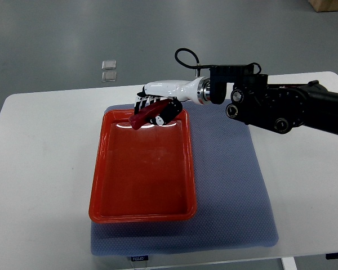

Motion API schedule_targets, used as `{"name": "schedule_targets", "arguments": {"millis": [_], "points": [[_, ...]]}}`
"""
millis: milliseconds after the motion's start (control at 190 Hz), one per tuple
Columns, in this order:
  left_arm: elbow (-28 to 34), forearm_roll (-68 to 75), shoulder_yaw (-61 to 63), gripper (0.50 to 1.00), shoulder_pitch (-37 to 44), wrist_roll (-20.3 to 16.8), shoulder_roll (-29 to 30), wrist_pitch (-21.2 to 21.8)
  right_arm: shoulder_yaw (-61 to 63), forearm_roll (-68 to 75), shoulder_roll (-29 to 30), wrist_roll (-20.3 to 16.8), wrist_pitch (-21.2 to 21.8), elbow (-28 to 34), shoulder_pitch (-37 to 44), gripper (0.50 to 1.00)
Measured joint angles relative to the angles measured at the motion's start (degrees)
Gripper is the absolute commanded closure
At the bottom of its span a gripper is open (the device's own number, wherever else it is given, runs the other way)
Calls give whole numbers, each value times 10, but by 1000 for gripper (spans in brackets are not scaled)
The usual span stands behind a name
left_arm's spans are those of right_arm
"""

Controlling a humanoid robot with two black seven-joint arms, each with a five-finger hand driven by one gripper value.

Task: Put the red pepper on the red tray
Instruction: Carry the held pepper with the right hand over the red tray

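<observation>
A red tray (143,169) lies on a blue-grey mat, with nothing resting inside it. My right hand (155,108) reaches in from the right on a black arm and hovers over the tray's far edge. Its white and black fingers are curled around a dark red pepper (142,118), whose tip pokes out to the left, just above the tray's back rim. The left arm does not show.
The blue-grey mat (231,185) covers the middle of a white table (45,157). The black forearm (287,104) spans the right side above the table. Two small clear squares (109,70) lie on the grey floor beyond the table's far edge.
</observation>
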Motion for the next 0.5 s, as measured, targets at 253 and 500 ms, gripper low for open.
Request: {"name": "schedule_targets", "arguments": {"millis": [253,500], "points": [[-1,0,-1,500,0,0,0,0,-10,-8,79,0,-12,-69,-38,1000],[-1,0,-2,500,0,0,0,0,-19,-19,84,2,-27,-99,-76,1000]]}}
